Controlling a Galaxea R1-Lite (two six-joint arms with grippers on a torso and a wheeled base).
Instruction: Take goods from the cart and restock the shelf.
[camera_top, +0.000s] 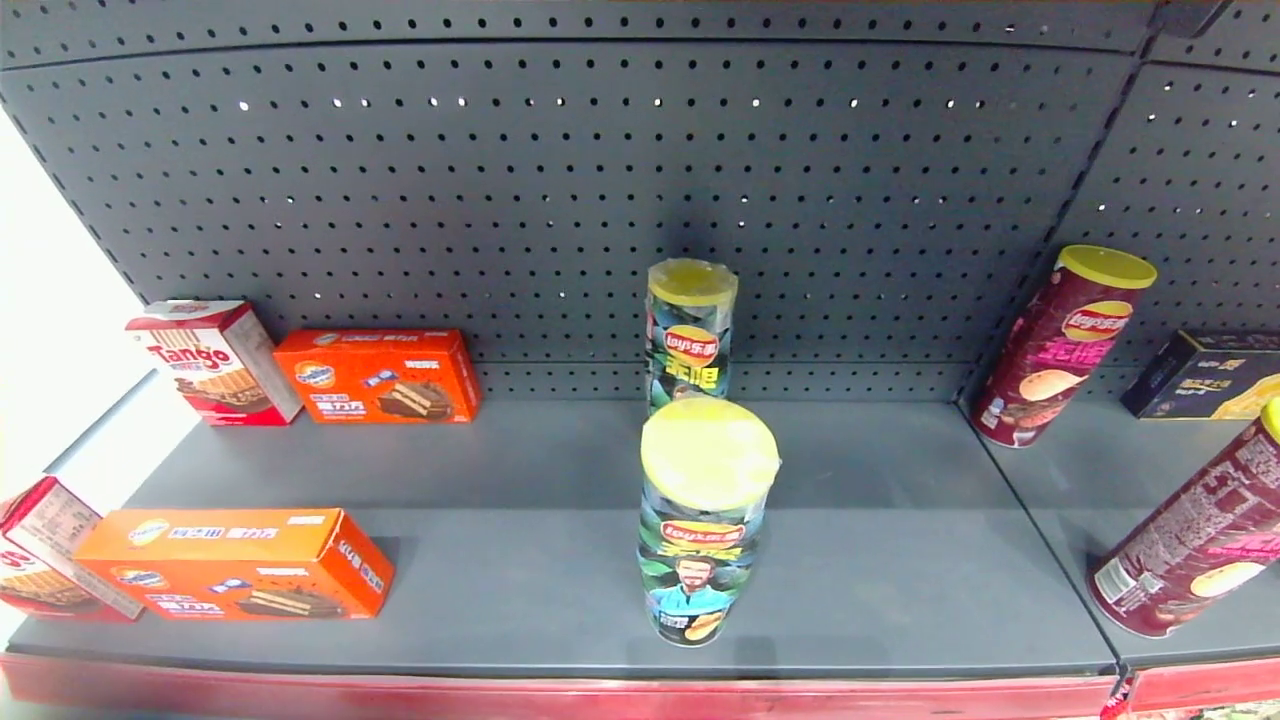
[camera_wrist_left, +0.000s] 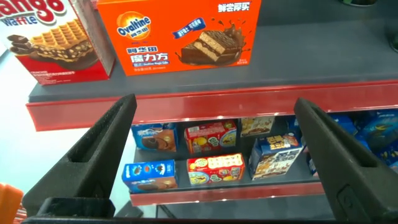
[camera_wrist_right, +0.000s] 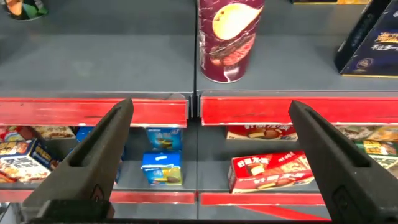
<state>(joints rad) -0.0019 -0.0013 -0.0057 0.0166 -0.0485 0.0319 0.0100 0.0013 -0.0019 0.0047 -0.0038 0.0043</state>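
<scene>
Your left gripper (camera_wrist_left: 214, 106) and right gripper (camera_wrist_right: 209, 107) both gape wide and empty before the shelf (camera_top: 900, 560). On it a green chip can (camera_top: 705, 520) stands near the front, a second can (camera_top: 690, 335) behind it at the back panel (camera_top: 500, 200); the wide bare board suggests restocking is only partway.

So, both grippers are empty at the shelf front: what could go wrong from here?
1. The front maroon chip can stands upright near the front edge of the shelf, just beyond the open right gripper; rising carelessly could tip it.
2. The front green chip can stands directly before the rear green chip can; placing goods behind may topple either.
</scene>
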